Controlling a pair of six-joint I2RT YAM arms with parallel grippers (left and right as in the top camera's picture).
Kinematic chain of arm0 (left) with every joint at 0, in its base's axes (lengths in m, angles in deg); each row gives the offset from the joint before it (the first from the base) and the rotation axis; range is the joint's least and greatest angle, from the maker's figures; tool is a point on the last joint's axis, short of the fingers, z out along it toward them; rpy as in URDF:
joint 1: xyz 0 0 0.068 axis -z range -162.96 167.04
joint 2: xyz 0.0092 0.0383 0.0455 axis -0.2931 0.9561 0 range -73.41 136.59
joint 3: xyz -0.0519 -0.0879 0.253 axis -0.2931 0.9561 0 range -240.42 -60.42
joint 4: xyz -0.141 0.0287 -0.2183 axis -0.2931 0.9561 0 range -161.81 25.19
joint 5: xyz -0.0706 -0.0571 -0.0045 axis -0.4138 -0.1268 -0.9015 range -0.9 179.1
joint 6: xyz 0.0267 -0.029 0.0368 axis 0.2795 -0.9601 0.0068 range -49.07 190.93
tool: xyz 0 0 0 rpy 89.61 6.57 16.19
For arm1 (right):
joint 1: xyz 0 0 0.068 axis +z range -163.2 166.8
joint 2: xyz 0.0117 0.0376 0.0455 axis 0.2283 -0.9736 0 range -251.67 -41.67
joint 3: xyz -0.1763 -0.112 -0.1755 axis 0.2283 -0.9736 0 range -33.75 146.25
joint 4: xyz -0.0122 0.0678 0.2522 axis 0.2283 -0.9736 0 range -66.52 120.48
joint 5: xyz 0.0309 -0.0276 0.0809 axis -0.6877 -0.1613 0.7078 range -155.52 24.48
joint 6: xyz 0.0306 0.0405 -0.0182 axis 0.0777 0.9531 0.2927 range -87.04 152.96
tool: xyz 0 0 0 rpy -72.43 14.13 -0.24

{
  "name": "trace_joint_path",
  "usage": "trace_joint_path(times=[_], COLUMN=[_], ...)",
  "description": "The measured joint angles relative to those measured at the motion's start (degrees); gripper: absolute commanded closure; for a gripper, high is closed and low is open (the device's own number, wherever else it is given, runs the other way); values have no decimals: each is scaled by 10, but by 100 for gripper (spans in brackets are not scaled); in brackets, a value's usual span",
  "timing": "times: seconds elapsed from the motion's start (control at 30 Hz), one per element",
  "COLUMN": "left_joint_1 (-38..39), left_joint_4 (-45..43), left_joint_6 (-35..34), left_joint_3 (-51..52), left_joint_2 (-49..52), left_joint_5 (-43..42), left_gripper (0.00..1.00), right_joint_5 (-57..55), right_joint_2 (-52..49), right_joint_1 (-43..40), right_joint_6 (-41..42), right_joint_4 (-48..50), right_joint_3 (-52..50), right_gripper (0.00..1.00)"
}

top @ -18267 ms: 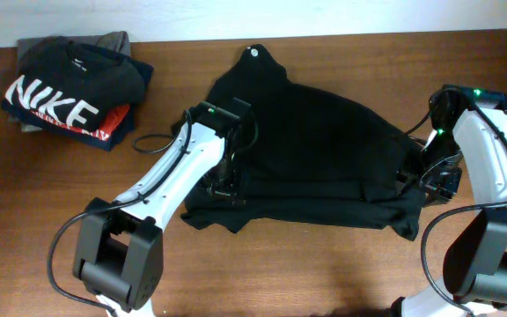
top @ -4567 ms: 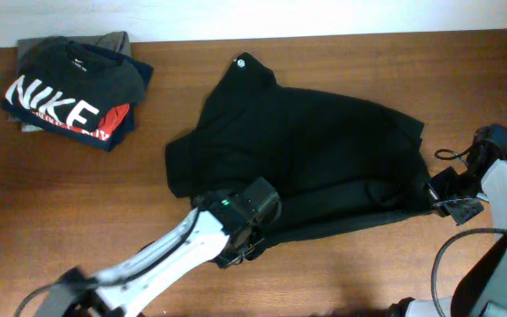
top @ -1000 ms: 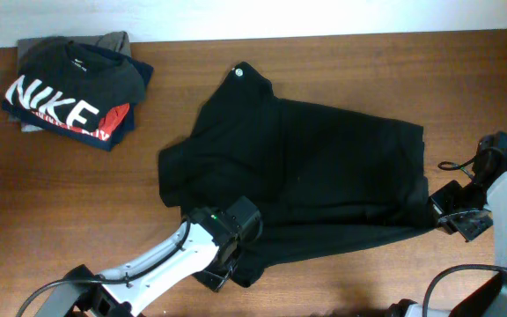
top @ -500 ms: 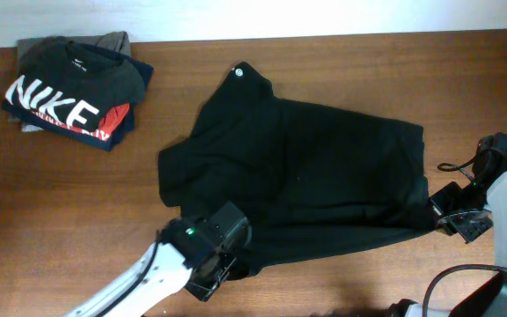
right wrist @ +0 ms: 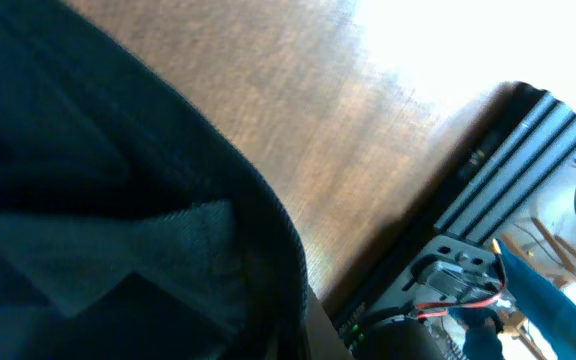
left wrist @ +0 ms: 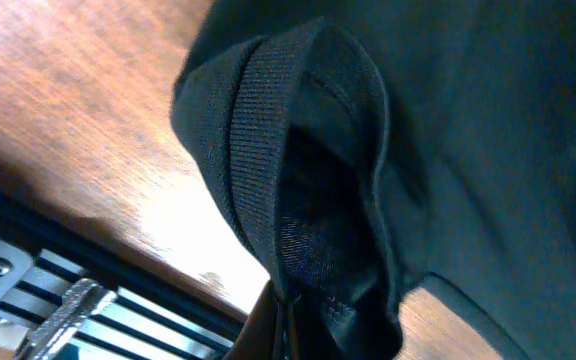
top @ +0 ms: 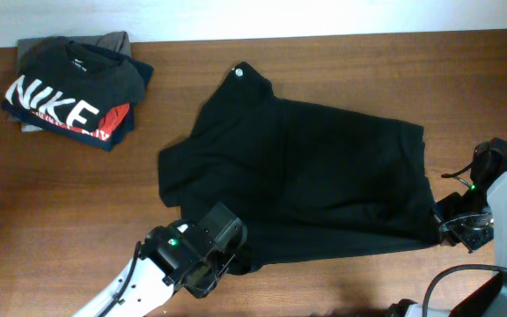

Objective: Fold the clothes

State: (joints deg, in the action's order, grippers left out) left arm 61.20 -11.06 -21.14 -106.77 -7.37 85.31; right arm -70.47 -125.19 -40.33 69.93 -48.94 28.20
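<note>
The black top (top: 306,176) is laid out on the wooden table (top: 77,202), from centre to right, with its white neck tag (top: 238,73) toward the far edge. Its ribbed hem (left wrist: 258,130) is pinched at the near left corner by the left gripper (top: 221,264), jaws pressed together. The near right corner is clamped likewise by the right gripper (top: 450,231) (fingers largely hidden by cloth). A NIKE T-shirt (top: 64,92) lies far left, well apart.

white "NIKE" on folded black T-shirt (top: 76,77)
</note>
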Motion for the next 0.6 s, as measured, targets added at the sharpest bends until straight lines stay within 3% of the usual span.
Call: trace_joint_path(times=[0.6], left_joint_1=[0], left_joint_4=[31], left_joint_6=[17], left_joint_3=[-13], left_joint_2=[-7], left_joint_5=[63], left_gripper=[99], right_joint_5=[-19], right_joint_2=[50], right_joint_1=[0], right_joint_6=[35], right_joint_4=[-26], right_joint_3=[0], right_gripper=[91])
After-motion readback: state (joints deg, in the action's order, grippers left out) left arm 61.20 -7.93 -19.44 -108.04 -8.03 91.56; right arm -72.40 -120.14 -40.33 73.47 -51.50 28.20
